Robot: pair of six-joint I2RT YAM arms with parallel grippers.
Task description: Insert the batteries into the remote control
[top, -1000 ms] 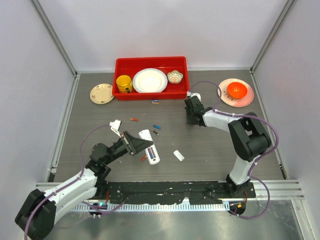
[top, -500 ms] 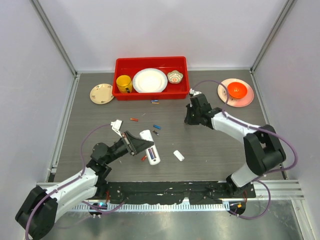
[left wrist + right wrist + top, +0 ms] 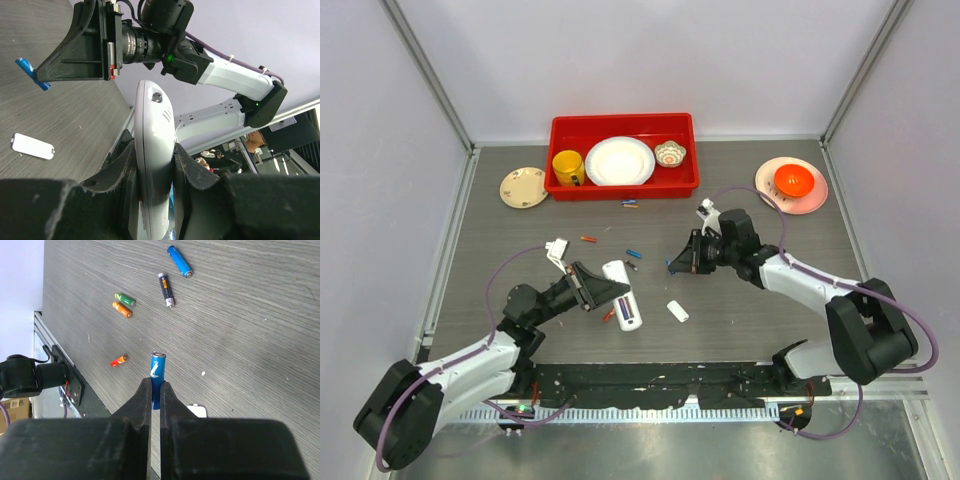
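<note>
The top external camera looked down from above and behind the arm bases, far enough back to take in the whole tabletop (image 3: 740, 325). The left wrist camera sat right behind the left tool (image 3: 155, 165) and its remote control (image 3: 152, 125), rolled sideways and facing low across the tabletop toward the right tool (image 3: 44, 75); the right wrist camera peered steeply down along its own fingers, near the surface. Both wrist views shared the blue battery (image 3: 158, 372), and all three shared the small flat white piece (image 3: 677, 311).
</note>
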